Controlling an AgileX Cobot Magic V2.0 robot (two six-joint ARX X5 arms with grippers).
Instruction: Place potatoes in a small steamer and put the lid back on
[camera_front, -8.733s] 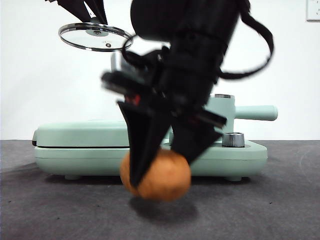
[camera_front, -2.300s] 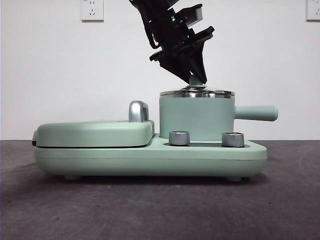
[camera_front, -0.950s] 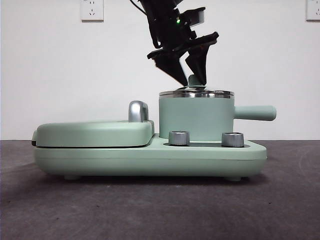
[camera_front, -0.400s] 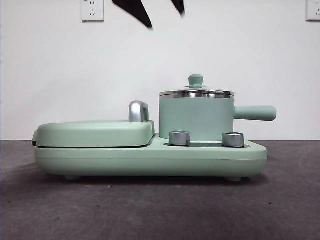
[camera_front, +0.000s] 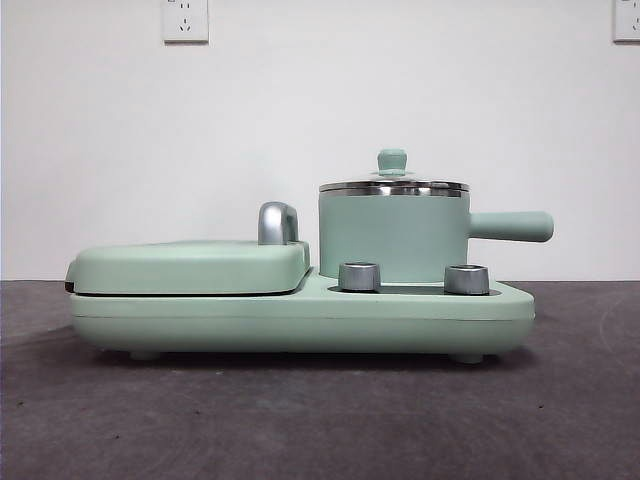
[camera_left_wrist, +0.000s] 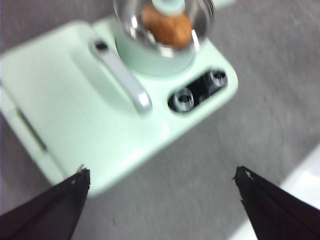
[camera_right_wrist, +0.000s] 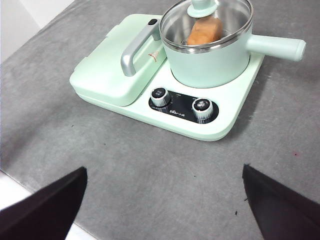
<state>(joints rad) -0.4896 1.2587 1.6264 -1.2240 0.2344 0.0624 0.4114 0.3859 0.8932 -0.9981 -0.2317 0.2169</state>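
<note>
potato (camera_right_wrist: 204, 31): inside small steamer (camera_front: 392, 238)
lid (camera_front: 393, 184): seated on steamer rim
left claw (camera_left_wrist: 160, 175): wide, high above worktop (camera_right_wrist: 150, 170)
right claw (camera_right_wrist: 165, 175): wide, empty

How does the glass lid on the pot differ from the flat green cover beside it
The lid is a round, see-through glass disc with a steel rim; the flat cover is opaque mint green and roughly rectangular. The lid has a small mint-green knob; the flat cover carries a long chrome handle. The lid sits higher, on the steamer, with the potato visible beneath. Both are closed and belong to one appliance.
</note>
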